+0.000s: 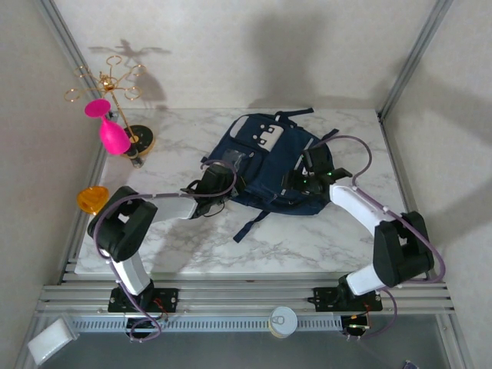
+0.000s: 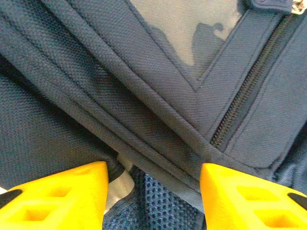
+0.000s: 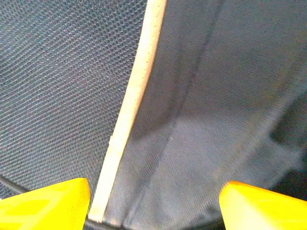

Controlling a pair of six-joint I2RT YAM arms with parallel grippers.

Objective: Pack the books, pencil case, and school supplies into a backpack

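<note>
The navy backpack [image 1: 265,157] lies flat in the middle of the marble table [image 1: 307,242], with both arms reaching onto it. The left gripper [image 2: 153,167] straddles a folded seam at its left edge, though I can't tell if it's pinching. The right gripper [image 3: 154,184] is spread wide against the fabric, grasping nothing

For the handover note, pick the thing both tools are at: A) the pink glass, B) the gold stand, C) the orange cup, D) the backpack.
D: the left tool and the right tool each have navy backpack fabric right between their fingers.
</note>
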